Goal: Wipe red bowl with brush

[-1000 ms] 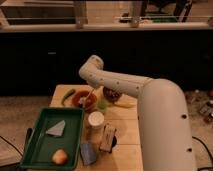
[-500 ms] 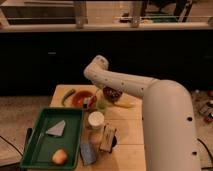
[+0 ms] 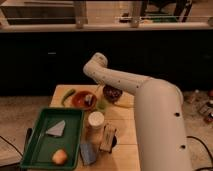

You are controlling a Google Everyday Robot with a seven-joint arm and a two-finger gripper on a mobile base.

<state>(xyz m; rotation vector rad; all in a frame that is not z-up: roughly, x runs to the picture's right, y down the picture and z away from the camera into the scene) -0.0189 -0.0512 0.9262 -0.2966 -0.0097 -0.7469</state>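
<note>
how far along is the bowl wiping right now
Done: the gripper is down over the red bowl. In hand: likely the wiping itself, though I cannot make out the brush there. Left: finishing the wipe and lifting clear.

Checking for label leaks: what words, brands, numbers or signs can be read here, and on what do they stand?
No text can be read.
On the block: dark marks, too blurred to read.
On the cup and tray: no print shows.
On the gripper, down at the red bowl: no label shows.
</note>
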